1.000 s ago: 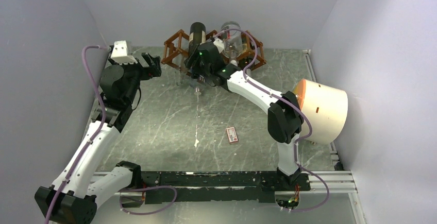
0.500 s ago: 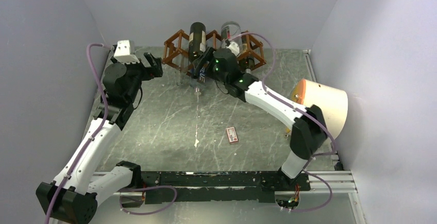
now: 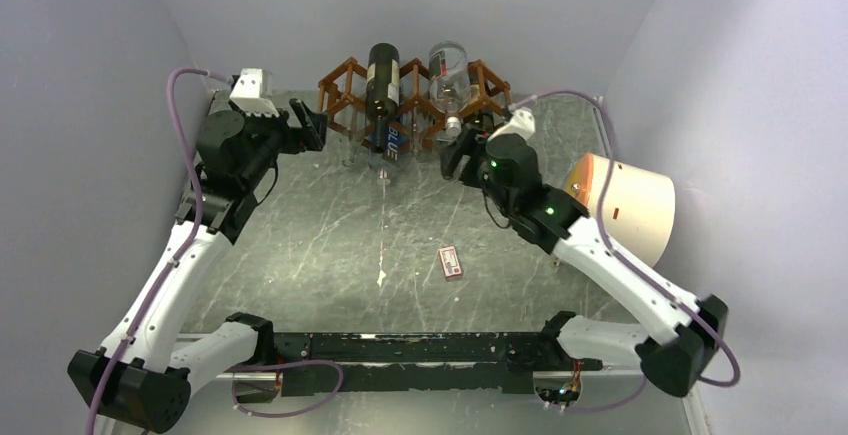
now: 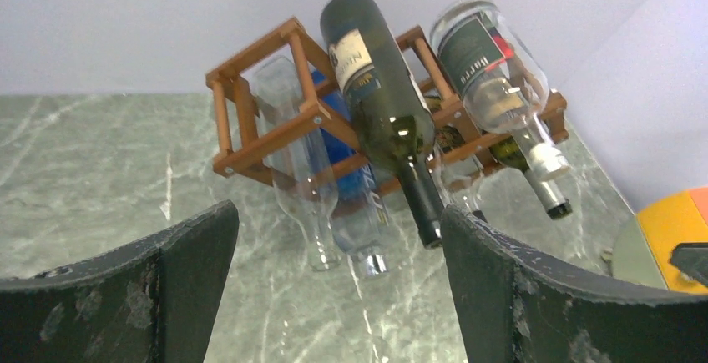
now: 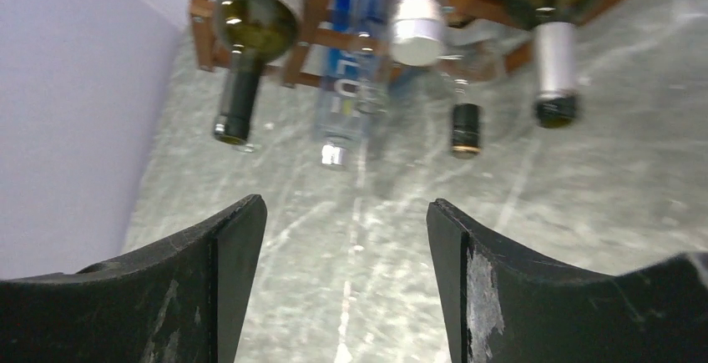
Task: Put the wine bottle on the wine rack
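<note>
This looks like a robotics lab cell: blank grey walls (image 3: pixel 80 75) box in a marbled counter (image 3: pixel 320 225). A white left arm (image 3: pixel 165 290) and right arm (image 3: pixel 620 265) are bolted to a black rail (image 3: pixel 420 348) at its near edge, purple cables (image 3: pixel 170 105) trailing.

Small red-white box (image 3: pixel 451 262) lies on marble table (image 3: pixel 300 240), well apart from cream drum (image 3: pixel 630 217) w/ orange end at rt.

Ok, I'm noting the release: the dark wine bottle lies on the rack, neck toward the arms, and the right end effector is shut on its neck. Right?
No: the right end effector is open, gripping nothing, as the right wrist view shows. The dark wine bottle does lie on the wine rack, neck toward the arms.
</note>
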